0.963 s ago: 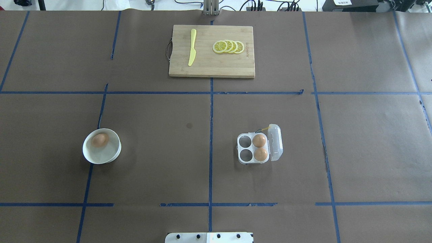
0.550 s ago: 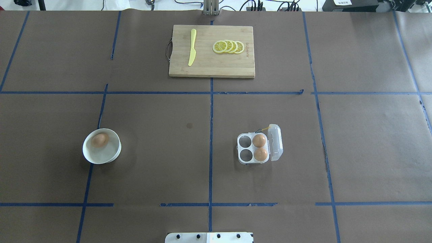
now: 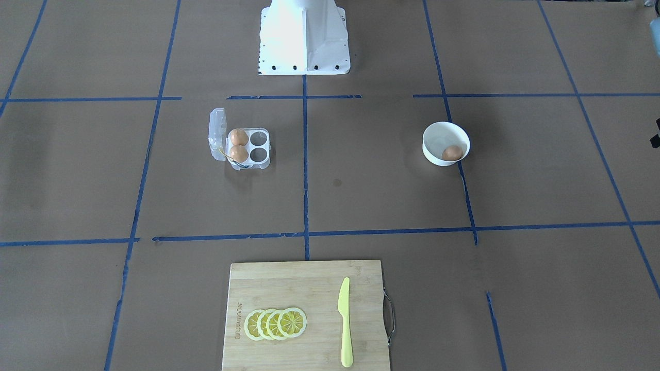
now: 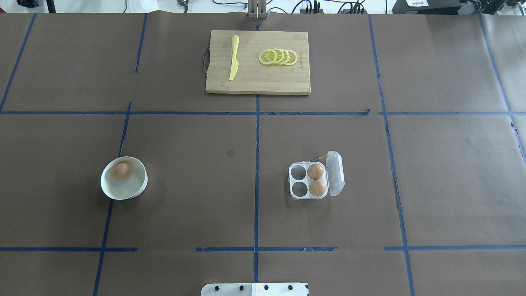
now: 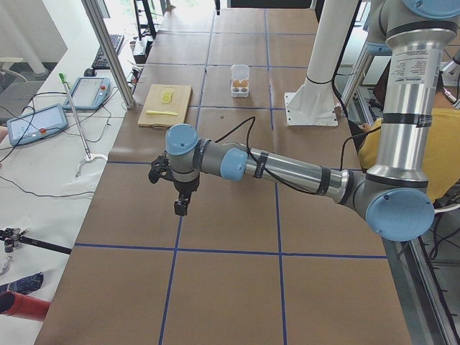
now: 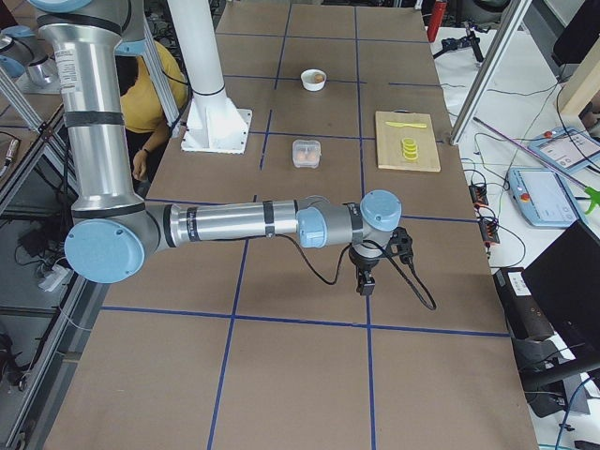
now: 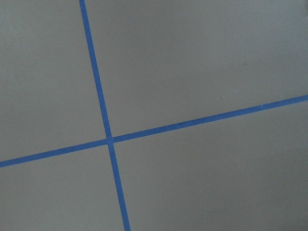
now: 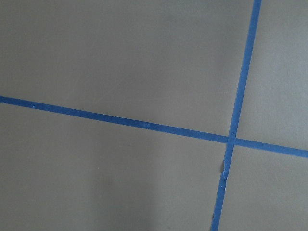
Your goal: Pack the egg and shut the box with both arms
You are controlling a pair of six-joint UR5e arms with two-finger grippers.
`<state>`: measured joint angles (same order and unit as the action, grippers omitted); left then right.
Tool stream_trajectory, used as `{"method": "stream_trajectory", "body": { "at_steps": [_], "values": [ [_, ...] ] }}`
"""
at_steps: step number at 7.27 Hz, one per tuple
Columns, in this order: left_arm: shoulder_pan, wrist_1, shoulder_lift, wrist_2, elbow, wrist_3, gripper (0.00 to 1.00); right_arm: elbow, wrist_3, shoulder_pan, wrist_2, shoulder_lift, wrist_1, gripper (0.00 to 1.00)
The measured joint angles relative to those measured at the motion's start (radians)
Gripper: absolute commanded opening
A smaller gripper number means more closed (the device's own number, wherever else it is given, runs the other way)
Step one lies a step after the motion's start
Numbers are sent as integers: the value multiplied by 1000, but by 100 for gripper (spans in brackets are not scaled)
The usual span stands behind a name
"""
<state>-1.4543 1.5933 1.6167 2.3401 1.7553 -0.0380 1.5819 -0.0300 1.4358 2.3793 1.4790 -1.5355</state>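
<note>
Two grippers, and both are pointing straight down at the brown table. The left gripper [image 5: 180,207] is hanging at centre left of the left-side view, and the right gripper [image 6: 364,284] is hanging just right of centre in the right-side view. Whether their fingers are spread or closed I cannot tell from here. Neither is carrying anything that I can make out.

Two arms: the left arm [image 5: 287,169] is stretching level across the frame from its elbow at lower right. The right arm [image 6: 234,225] is doing the same from lower left. Both wrist cameras are looking at nothing but paper and crossing blue tape lines [image 7: 108,139].

Three eggs, all smooth and brown-orange. One egg [image 4: 122,170] is sitting in the single white bowl [image 4: 131,191], lower left of the overhead view. The two eggs [image 4: 315,171] [image 4: 317,188] are already sitting in the one clear four-cell box [image 4: 307,181], right of centre, filling the two cells nearest the lid [image 4: 335,172]. The two left cells are gaping empty. The lid is standing open on the box's right side, with the yellow loop [image 4: 321,157] showing at its top corner.

At top centre, one cutting board [image 4: 254,80] is carrying one yellow knife [image 4: 234,57] and four lemon slices [image 4: 278,56].
</note>
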Motion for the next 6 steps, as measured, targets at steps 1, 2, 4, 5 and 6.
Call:
{"method": "stream_trajectory", "body": {
  "at_steps": [1,2,4,5,6],
  "values": [
    [1,1,0,1,1,-1,100,-1,0,0,1,1,0,100],
    [3,4,2,2,2,-2,100,1,-1,0,2,3,0,100],
    [15,39,2,4,3,-2,100,3,-1,0,3,4,2,100],
    [31,52,2,5,6,-2,100,3,-1,0,3,5,10,100],
    [56,66,2,6,16,-2,100,3,-1,0,4,7,21,100]
  ]
}}
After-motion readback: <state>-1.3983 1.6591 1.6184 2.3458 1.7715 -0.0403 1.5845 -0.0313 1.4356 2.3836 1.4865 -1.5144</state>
